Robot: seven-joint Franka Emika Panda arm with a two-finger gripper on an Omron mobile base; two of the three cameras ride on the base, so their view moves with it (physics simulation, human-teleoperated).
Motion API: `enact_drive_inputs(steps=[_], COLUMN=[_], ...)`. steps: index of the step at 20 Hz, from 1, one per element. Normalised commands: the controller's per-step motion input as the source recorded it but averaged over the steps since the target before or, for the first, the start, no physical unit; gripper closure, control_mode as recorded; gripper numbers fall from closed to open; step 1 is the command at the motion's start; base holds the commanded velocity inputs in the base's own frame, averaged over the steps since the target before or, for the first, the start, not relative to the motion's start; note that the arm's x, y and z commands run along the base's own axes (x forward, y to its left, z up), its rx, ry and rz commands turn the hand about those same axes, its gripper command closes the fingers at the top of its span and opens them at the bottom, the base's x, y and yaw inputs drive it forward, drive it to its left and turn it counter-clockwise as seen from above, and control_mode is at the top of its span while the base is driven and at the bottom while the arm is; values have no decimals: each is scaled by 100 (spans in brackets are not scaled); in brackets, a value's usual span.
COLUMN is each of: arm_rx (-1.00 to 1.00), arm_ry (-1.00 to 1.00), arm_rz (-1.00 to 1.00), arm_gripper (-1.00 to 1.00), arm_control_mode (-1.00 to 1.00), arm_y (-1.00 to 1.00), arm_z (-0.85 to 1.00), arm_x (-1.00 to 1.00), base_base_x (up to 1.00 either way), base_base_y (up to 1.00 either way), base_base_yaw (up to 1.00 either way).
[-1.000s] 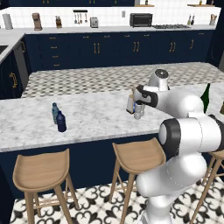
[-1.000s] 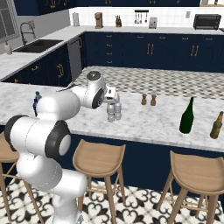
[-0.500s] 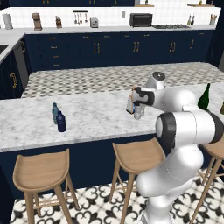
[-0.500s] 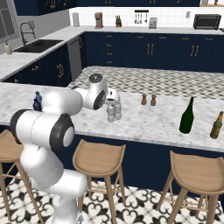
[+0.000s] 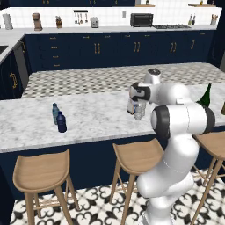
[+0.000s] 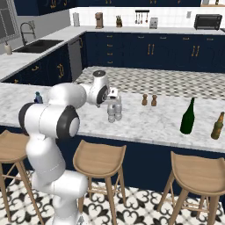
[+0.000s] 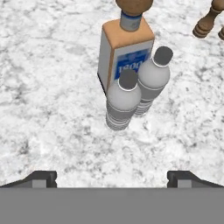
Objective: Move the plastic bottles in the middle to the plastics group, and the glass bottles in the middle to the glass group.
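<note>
Two clear plastic bottles (image 7: 123,101) (image 7: 153,80) stand touching each other on the marble counter (image 7: 52,109). Right behind them is the squat glass bottle (image 7: 124,52) with a blue label and a brown stopper. My gripper (image 7: 113,178) hovers open above and just short of them, holding nothing. In the left base view the gripper (image 5: 135,99) hangs over the plastic bottles (image 5: 138,112) and the glass bottle (image 5: 130,106). The plastics group, a pale-blue bottle (image 5: 55,112) and a navy bottle (image 5: 62,122), stands far left. The green wine bottle (image 6: 188,116) stands to the right.
Two small brown shakers (image 6: 148,100) stand behind the middle bottles, toward the wine bottle. A brown bottle (image 6: 217,125) is at the counter's right end. Wooden stools (image 5: 41,169) line the near side of the counter.
The arm has swung its elbow forward and the hand has edged a little left and up over the middle bottles. The jaws have stayed open and the bottles have not moved.
</note>
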Motion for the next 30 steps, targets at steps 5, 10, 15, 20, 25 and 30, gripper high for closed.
enact_drive_inputs(steps=[5,10,15,20,25,30], arm_rx=[0,0,0,0,0,0], arm_ry=[2,-7,-2,0,1,0], arm_rz=[2,2,2,1,3,3], arm_gripper=[-100,-100,-100,-100,-100,-100], arm_control_mode=[-100,-100,-100,-100,-100,-100], arm_y=[0,0,0,-1,-8,-2], arm_z=[-22,-40,-29,-15,-1,-8], arm_x=[33,21,23,22,6,10], base_base_x=[0,0,0,0,0,0], base_base_y=[0,0,0,0,0,0], base_base_yaw=[0,0,0,0,0,0])
